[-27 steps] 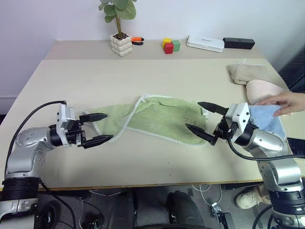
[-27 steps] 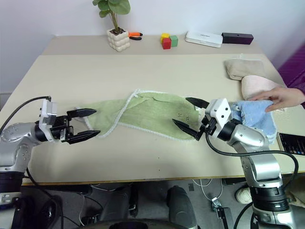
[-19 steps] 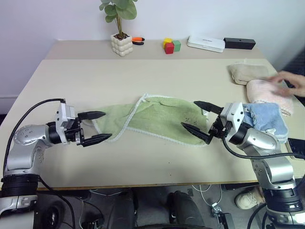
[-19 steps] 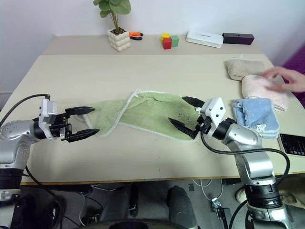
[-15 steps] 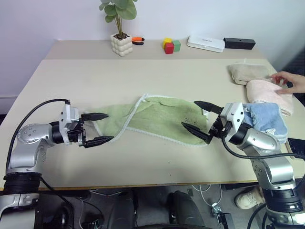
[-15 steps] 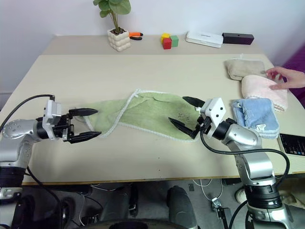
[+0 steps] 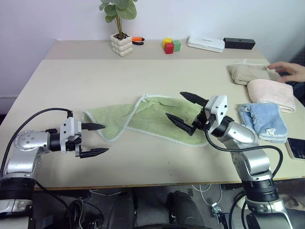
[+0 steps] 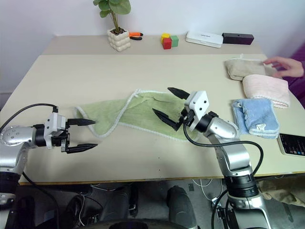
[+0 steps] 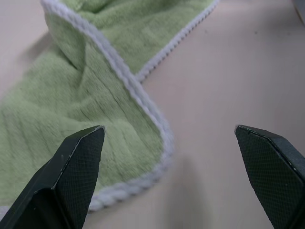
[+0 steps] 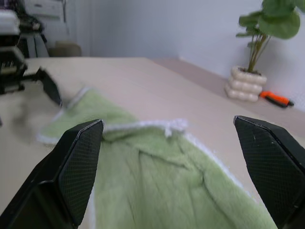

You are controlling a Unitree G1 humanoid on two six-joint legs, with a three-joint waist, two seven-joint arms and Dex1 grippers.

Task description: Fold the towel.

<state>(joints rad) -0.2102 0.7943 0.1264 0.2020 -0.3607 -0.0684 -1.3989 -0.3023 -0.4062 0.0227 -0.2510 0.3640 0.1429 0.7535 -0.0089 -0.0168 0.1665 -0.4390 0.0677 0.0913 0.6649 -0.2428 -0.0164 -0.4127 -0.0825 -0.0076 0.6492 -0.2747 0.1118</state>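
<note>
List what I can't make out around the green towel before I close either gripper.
- Green towel: the part beneath the right gripper is hidden in the eye views.
- Its dark mark: too small to read.
- Left wrist view: edges cut off the towel beyond the left gripper.
- Person's hand: blurred, cut by the edge.

A person's hand (image 7: 289, 71) at the beige towel (image 7: 249, 72) is blurred and cut off by the right edge. A dark phone (image 7: 296, 148) on the table (image 7: 143, 76) is likewise cut by that edge. The right gripper (image 7: 184, 111) hides part of the green towel (image 7: 147, 117); its small dark mark is too small to read.
</note>
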